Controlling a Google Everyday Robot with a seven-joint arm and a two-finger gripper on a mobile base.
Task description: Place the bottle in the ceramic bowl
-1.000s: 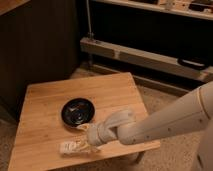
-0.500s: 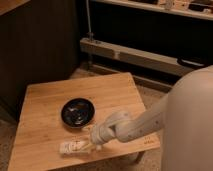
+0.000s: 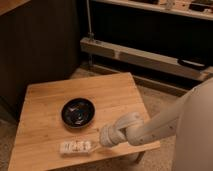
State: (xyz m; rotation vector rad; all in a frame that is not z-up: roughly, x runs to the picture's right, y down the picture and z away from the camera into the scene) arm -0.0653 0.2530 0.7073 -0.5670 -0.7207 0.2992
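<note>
bottle (image 3: pixel 76 147) unmoved, lying flat on table (image 3: pixel 115 95) near ceramic bowl (image 3: pixel 65 116). tool (image 3: pixel 96 144) stays wide at its end; robot body (image 3: pixel 197 135) closer. grasp pending, placement not begun.

Arm (image 3: pixel 152 131) is smooth off-white plastic, a fat rounded tube with a bulbous wrist joint (image 3: pixel 120 131). Same pale shell on the big curved body (image 3: pixel 197 137) at right. The gripper (image 3: pixel 95 144), low over the front edge of the wooden table (image 3: pixel 45 105), looks pale too.

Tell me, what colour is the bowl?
Bowl: glossy black, camera view. Gripper by the bottle.
</note>
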